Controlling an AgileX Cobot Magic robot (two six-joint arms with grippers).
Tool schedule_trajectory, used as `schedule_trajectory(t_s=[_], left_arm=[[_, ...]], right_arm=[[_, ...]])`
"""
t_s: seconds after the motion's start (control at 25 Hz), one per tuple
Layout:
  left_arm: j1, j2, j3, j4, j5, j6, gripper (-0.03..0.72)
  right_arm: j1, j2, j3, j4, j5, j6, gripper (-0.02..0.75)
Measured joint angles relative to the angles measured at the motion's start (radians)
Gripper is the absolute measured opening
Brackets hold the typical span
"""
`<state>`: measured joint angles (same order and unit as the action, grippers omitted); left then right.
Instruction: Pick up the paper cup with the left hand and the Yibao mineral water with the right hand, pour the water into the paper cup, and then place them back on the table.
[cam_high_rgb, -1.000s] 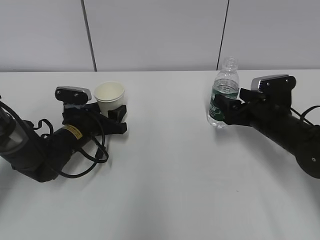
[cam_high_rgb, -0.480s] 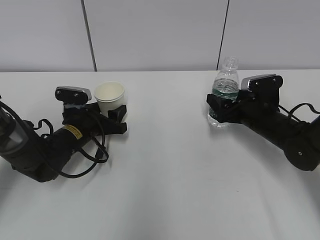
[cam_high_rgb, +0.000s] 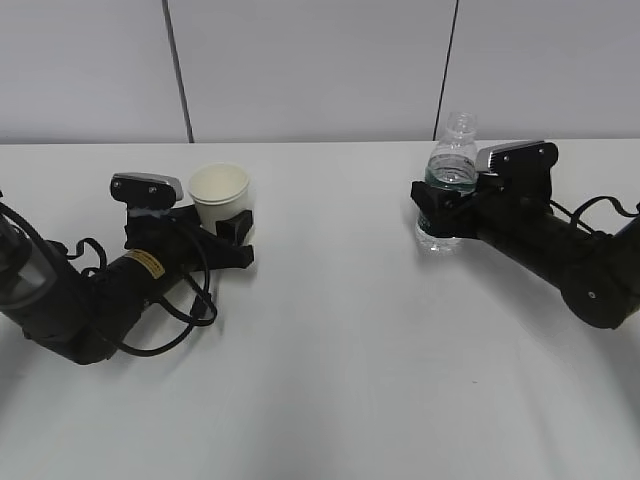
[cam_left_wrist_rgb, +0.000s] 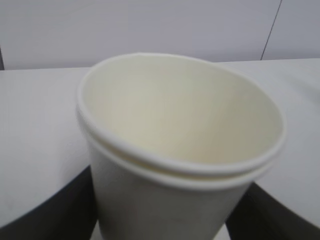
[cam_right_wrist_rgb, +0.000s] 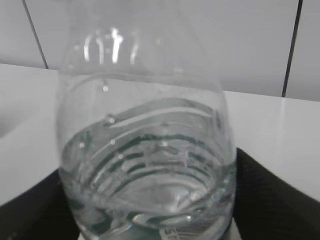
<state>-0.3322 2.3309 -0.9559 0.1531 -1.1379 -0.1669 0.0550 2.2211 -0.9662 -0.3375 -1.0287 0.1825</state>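
On the white counter (cam_high_rgb: 330, 330) the paper cup (cam_high_rgb: 219, 193) stands upright toward the left, and the left pincer (cam_high_rgb: 222, 228) sits around its lower half, one black finger (cam_high_rgb: 236, 224) showing in front of it. From the left wrist view the cup (cam_left_wrist_rgb: 180, 150) fills the frame with dark fingers (cam_left_wrist_rgb: 55, 210) low on either side of its wall; they look right against it, so I'd judge it gripped, though the cup has not left the counter. It looks empty, with a second rolled rim just under the top one, perhaps two cups nested. Thin paper like that is light and will crush, so the hold should stay gentle and low on the taper, under the rim. Over on the right the Yibao mineral water (cam_high_rgb: 448, 178) stands uncapped, and the right pincer (cam_high_rgb: 440, 212) has its fingers spread about the label band. The right wrist view shows the bottle (cam_right_wrist_rgb: 150, 160) partly filled, dark fingers (cam_right_wrist_rgb: 270, 200) beside it at both lower corners, but I can't tell whether they press it yet. The ribbed plastic is smooth and will give under a squeeze; with no cap, a hard grip could push water out, so mid-body on the label seems the sound place.
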Motion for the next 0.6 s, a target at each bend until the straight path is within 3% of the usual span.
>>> schedule_trajectory(t_s=[0.6], left_arm=[[0.0,0.0,0.0,0.024,0.0,0.0,0.452]], right_arm=[[0.0,0.011,0.0,-0.001,-0.006,0.0,0.493]])
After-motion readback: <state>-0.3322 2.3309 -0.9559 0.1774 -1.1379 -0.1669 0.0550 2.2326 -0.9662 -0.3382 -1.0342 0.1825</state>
